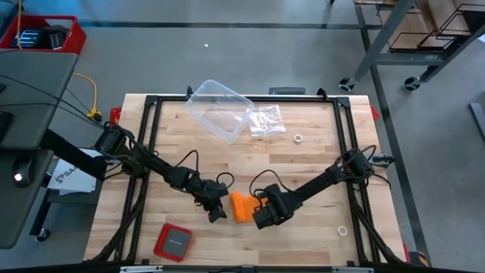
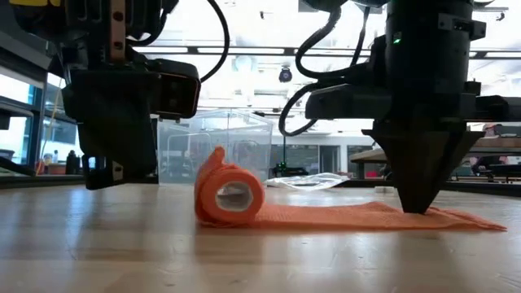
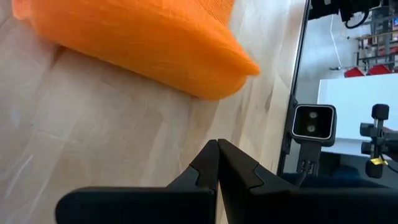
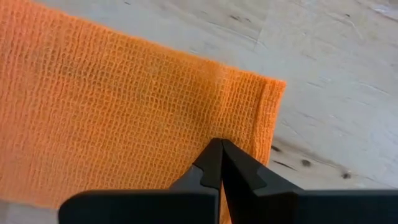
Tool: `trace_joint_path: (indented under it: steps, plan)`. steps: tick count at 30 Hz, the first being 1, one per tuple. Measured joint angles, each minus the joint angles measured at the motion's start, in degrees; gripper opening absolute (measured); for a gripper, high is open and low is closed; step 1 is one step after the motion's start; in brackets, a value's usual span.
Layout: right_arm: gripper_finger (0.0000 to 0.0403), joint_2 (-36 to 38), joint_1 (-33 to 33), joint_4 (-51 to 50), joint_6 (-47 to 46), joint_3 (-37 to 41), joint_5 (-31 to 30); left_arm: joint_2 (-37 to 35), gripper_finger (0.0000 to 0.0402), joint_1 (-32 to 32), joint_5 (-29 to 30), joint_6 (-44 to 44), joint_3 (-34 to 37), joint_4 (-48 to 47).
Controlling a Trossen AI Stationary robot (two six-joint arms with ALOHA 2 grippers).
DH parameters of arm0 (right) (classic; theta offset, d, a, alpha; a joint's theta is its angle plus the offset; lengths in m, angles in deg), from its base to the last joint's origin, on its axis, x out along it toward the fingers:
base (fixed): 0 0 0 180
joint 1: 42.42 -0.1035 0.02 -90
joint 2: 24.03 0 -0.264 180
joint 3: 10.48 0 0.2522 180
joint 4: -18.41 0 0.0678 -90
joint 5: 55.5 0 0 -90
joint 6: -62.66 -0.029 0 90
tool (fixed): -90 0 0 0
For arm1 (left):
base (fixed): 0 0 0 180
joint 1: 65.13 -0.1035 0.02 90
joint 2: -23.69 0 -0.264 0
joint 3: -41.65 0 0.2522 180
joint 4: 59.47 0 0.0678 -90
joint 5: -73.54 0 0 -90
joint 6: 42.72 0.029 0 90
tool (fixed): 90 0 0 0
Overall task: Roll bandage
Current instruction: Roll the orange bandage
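— What do you see, from the left side of the high view to the right?

— At the lower left there is a small red square case [image 1: 173, 242] on the wooden table [image 1: 318, 163]. A little right of it, below the centre, is my left gripper [image 1: 217, 213]. Its fingers [image 3: 214, 163] are pressed together and pinch nothing; the tip is just beside the bandage [image 1: 242, 206], on its left.

— And where is the bandage?

— Just below the centre of the frame, between my two grippers. In the low view it is partly rolled: an orange roll [image 2: 229, 196] stands at the centre, and a flat band runs from it to the right, lying on the table.

— Your right hand?

— My right gripper [image 1: 262, 220] is just right of the bandage, low in the frame. Its fingers are also pressed together. In the low view the closed tip [image 2: 418, 205] points down on the flat band. In the right wrist view the tip is over the orange fabric [image 4: 112, 118], near its end.

— Anything more to the right?

— In the upper middle there is a clear plastic container [image 1: 218, 111], then a crinkled clear bag [image 1: 266, 121] beside it, and a small white ring [image 1: 298, 139]. Another ring [image 1: 342, 230] is at the lower right.
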Motion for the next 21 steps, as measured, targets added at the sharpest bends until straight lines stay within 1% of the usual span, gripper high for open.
trace_joint_path:
  steps: [4,6,8,14,17,21]
  plan:
    - [0.0000,0.14,-0.27,0.48,0.00,0.00,0.02,-0.02,0.0000,-0.23,-0.14,0.55,-0.04,-1.53]
    - [0.0000,0.33,-0.50,0.68,0.00,0.00,0.15,-0.02,0.0000,-0.76,0.72,0.28,-0.04,-3.27]
    - [0.0000,0.40,-0.55,0.69,0.00,0.00,0.22,-0.03,0.0000,-1.26,2.25,0.32,-0.07,-4.32]
    - [0.0000,0.48,-0.52,0.82,-0.46,0.00,0.59,0.06,0.0000,-3.47,10.34,-1.97,-0.08,-5.96]
    - [0.0000,0.92,-0.52,0.88,-0.60,0.00,0.60,0.07,0.0000,-4.32,10.50,-2.64,-0.08,-6.21]
    - [0.0000,2.34,-0.52,0.66,-0.73,-0.07,0.57,0.07,0.0000,-4.18,9.08,-1.97,-0.09,-6.71]
